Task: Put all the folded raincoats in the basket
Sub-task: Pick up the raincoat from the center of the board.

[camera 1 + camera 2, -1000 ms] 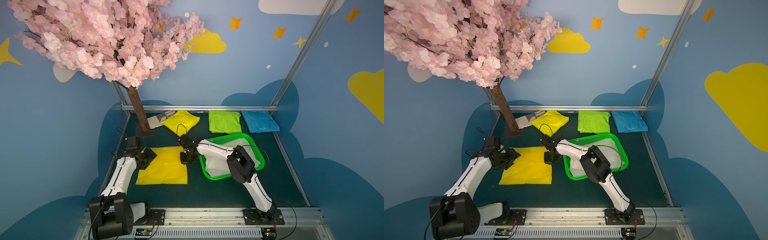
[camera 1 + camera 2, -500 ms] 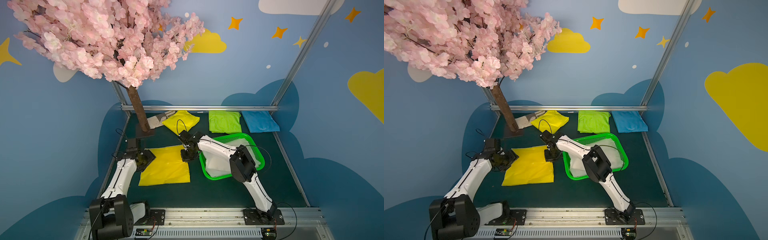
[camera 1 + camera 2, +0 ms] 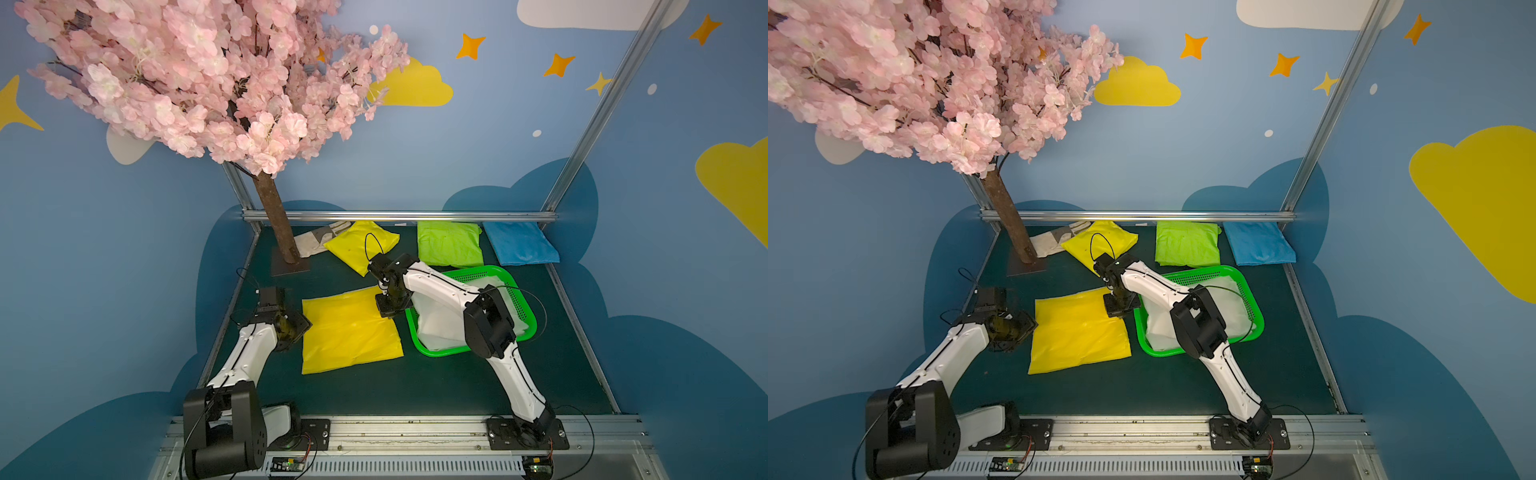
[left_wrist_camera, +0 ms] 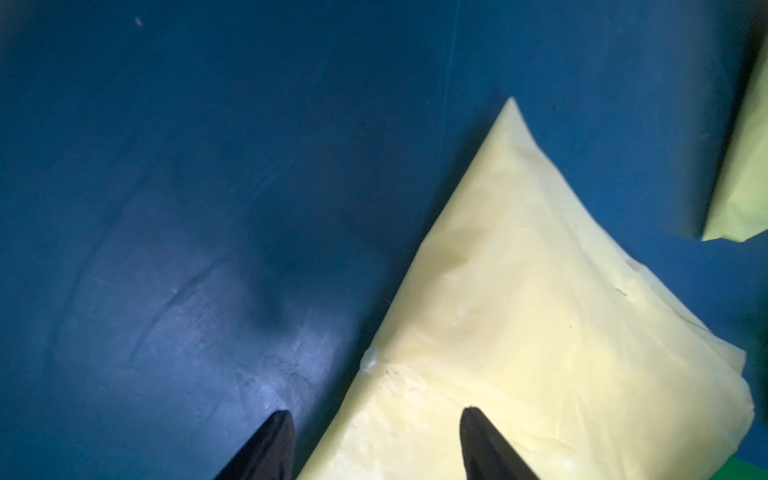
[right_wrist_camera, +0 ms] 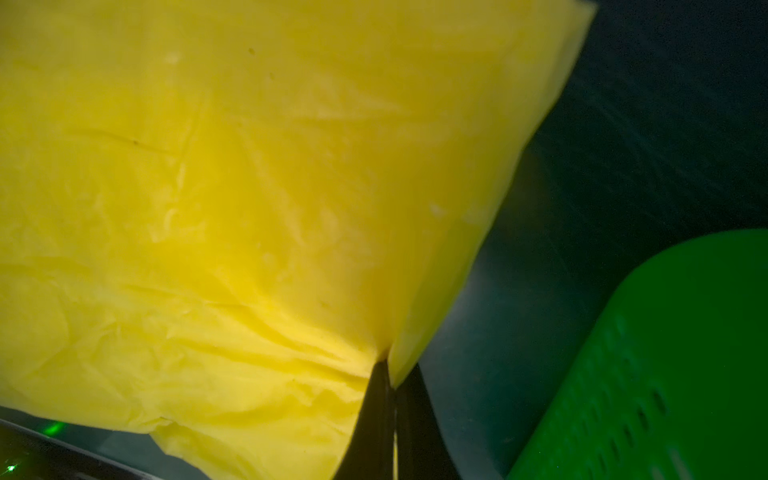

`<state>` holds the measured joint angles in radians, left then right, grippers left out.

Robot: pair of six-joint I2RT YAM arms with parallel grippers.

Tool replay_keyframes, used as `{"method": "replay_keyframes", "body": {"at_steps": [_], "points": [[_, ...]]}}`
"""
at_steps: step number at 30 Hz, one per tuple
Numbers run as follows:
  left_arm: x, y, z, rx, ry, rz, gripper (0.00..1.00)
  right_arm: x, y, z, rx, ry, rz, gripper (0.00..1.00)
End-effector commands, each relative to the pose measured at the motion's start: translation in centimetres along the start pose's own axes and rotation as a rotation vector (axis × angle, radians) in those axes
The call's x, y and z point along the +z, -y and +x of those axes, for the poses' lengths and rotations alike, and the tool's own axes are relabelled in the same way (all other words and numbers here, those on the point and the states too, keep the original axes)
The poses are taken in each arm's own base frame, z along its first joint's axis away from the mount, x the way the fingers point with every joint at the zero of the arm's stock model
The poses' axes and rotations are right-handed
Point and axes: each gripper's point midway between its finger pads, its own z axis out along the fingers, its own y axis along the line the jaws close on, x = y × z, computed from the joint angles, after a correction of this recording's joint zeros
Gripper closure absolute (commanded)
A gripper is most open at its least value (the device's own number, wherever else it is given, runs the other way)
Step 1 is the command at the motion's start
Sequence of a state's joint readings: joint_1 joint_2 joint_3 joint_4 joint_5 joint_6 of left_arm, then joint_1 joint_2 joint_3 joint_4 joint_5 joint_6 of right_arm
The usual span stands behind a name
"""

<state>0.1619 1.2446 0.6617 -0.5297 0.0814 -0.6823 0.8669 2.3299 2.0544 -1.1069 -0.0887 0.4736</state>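
Raincoat (image 3: pixel 349 328) – the folded yellow one – is mostly flat on the dark green mat (image 3: pixel 415 386), just beside the green mesh basket (image 3: pixel 436 352) and not in it. The right gripper (image 5: pixel 388 365) is pinched tight on the raincoat corner nearest the basket. The left gripper (image 4: pixel 374 411) sits at the opposite edge with its fingers (image 4: pixel 266 449) spread wide – can't tell if they're touching anything. The basket holds something white and folded (image 3: pixel 436 324), maybe another raincoat.

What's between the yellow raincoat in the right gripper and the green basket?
Only a narrow strip of bare dark mat, clearest in the right wrist view; the raincoat and basket lie apart.
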Motion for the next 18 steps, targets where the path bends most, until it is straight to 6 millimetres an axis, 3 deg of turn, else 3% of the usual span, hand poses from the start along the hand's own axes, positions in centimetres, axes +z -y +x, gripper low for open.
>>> {"method": "replay_keyframes", "body": {"at_steps": [1, 9, 15, 18], "points": [[1.3, 0.8, 0.2, 0.001, -0.046, 0.039, 0.38, 0.8, 0.1, 0.5, -0.018, -0.042, 0.008, 1.0], [3.7, 0.9, 0.9, -0.016, -0.127, 0.048, 0.54, 1.1, -0.2, 0.7, -0.023, -0.049, -0.002, 1.0], [3.5, -0.1, 1.0, -0.017, -0.12, -0.002, 0.61, 1.2, -0.4, 0.8, -0.022, -0.052, -0.006, 1.0], [3.5, -0.5, 1.1, -0.021, -0.119, -0.016, 0.7, 1.0, -1.0, 0.8, -0.026, -0.046, -0.019, 1.0]]}}
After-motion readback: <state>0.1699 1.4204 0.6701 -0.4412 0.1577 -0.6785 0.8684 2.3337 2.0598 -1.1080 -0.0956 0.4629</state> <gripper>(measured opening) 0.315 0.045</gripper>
